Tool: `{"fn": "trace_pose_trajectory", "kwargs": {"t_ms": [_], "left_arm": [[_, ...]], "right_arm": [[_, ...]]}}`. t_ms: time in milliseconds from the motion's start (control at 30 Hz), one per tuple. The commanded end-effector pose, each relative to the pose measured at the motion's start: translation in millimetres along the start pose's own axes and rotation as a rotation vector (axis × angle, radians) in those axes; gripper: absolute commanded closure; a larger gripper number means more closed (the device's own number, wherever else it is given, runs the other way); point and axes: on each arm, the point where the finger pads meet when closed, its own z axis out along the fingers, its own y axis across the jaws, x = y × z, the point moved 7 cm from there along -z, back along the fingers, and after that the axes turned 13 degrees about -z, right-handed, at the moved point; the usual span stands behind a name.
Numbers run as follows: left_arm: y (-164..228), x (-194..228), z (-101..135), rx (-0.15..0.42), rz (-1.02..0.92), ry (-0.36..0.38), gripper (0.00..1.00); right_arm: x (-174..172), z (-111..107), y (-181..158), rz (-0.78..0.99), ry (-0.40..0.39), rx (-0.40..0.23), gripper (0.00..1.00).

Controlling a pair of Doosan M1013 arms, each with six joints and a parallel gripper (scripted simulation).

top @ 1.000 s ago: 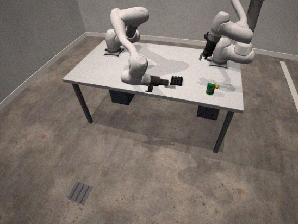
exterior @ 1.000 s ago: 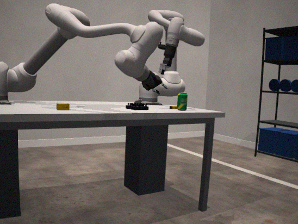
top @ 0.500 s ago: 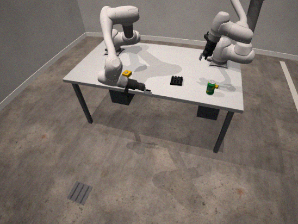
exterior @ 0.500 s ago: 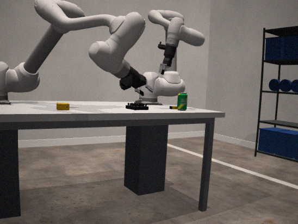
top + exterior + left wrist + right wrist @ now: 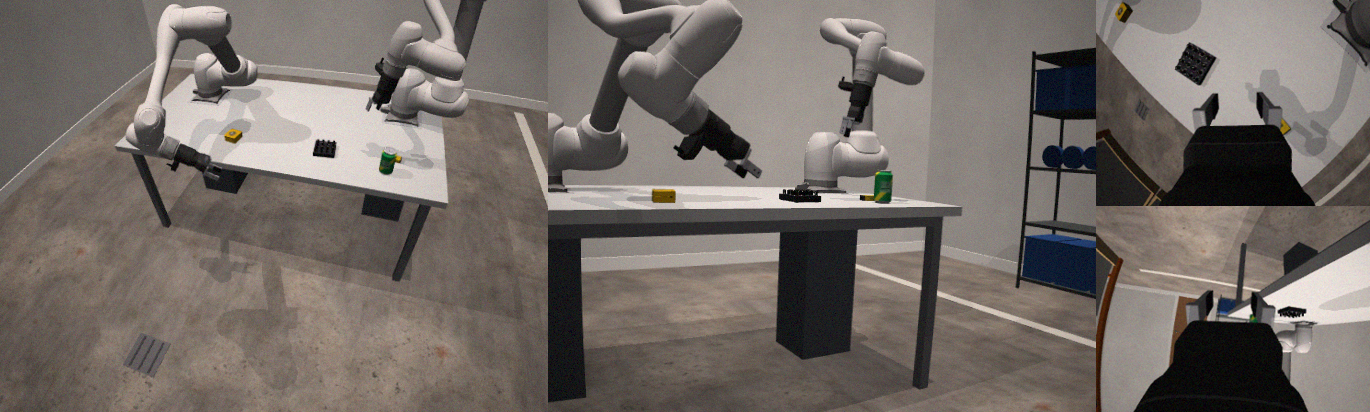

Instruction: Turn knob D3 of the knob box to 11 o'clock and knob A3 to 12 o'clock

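Observation:
The black knob box (image 5: 325, 149) (image 5: 799, 196) (image 5: 1195, 63) (image 5: 1292, 312) lies on the white table (image 5: 280, 157) with rows of small black knobs on top. The knobs' pointers, marks and the socket are too small to read. My left gripper (image 5: 373, 105) (image 5: 847, 126) (image 5: 1237, 100) is open and empty, high above the table near its own arm's base, pointing down at a tilt. My right gripper (image 5: 212, 173) (image 5: 744, 168) (image 5: 1232, 299) is open and empty, raised near the table's front edge, well away from the box and between it and the yellow block in the exterior view.
A green can (image 5: 387, 162) (image 5: 883, 186) stands beside a small yellow and black object (image 5: 398, 159) (image 5: 867, 198) (image 5: 1284, 126), near the knob box. A yellow block (image 5: 233, 135) (image 5: 664, 195) (image 5: 1124, 12) lies on the box's other side. A shelf (image 5: 1063, 169) stands beyond the table.

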Motion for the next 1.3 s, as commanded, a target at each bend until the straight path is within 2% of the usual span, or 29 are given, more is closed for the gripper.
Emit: {"fn": "trace_pose_trajectory", "kwargs": {"t_ms": [0,400,467,500,600,900,967,1033,1067,1133,1267], "left_arm": [[-0.3,0.0,-0.5,0.001,0.000,-0.001,0.00],[-0.3,0.0,-0.5,0.001,0.000,-0.001,0.00],[-0.3,0.0,-0.5,0.001,0.000,-0.001,0.00],[-0.3,0.0,-0.5,0.001,0.000,-0.001,0.00],[-0.3,0.0,-0.5,0.001,0.000,-0.001,0.00],[-0.3,0.0,-0.5,0.001,0.000,-0.001,0.00],[-0.3,0.0,-0.5,0.001,0.000,-0.001,0.00],[-0.3,0.0,-0.5,0.001,0.000,-0.001,0.00],[-0.3,0.0,-0.5,0.001,0.000,-0.001,0.00],[-0.3,0.0,-0.5,0.001,0.000,-0.001,0.00],[-0.3,0.0,-0.5,0.001,0.000,-0.001,0.00]], "right_arm": [[27.8,-58.1,17.7,0.101,0.033,0.013,0.00],[103.6,-236.9,118.9,0.601,0.153,0.102,0.00],[103.6,-236.9,118.9,0.601,0.153,0.102,0.00],[119.2,-277.0,147.2,0.646,0.161,0.111,0.00],[127.1,-306.0,174.0,0.784,0.183,0.139,0.00],[149.8,-413.3,292.1,1.211,0.223,0.231,0.00],[153.3,-435.0,319.7,1.259,0.225,0.241,0.00],[153.3,-435.0,319.7,1.259,0.225,0.241,0.00],[157.4,-465.0,359.4,1.306,0.227,0.252,0.00],[156.2,-475.8,379.5,1.402,0.229,0.273,0.00],[153.3,-509.2,441.0,1.592,0.226,0.314,0.00]]}}
